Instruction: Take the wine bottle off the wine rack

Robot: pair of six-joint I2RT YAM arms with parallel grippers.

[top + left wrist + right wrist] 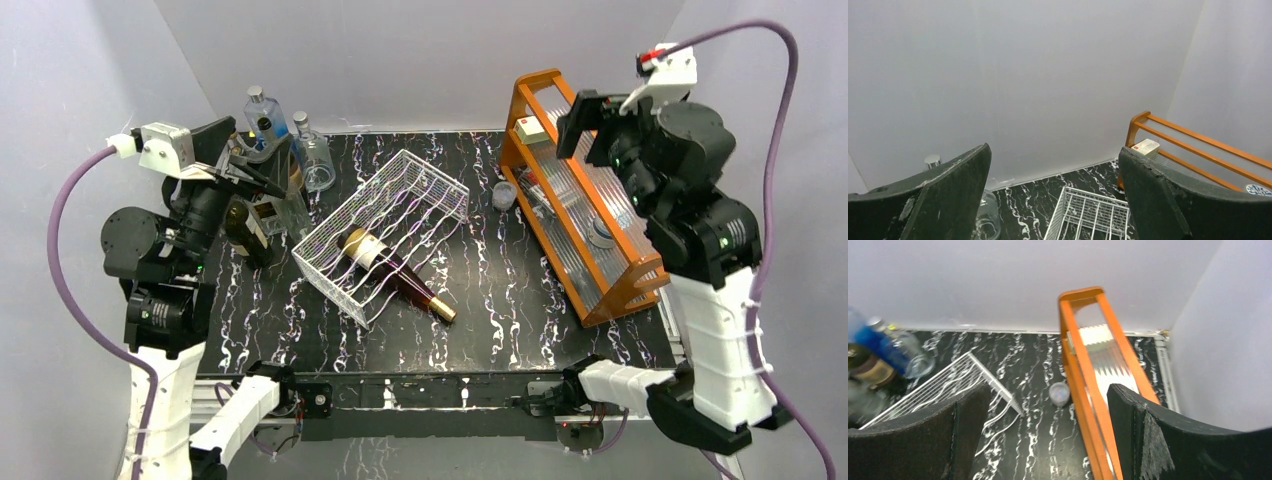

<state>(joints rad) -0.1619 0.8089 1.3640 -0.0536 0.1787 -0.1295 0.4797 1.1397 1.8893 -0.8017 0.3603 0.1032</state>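
The white wire wine rack stands tilted in the middle of the black marble table. A dark wine bottle lies in one of its cradles, its gold-capped neck sticking out toward the near right. My left gripper hovers open at the back left, above a cluster of bottles and apart from the rack. In the left wrist view the gripper holds nothing, and the rack's far corner shows below it. My right gripper is open and empty, held high over the orange frame. Neither wrist view shows the wine bottle.
Clear glass bottles and a dark bottle crowd the back left. The orange wooden frame with ribbed panels runs along the right, a white box on its far end. A small cup stands between frame and rack.
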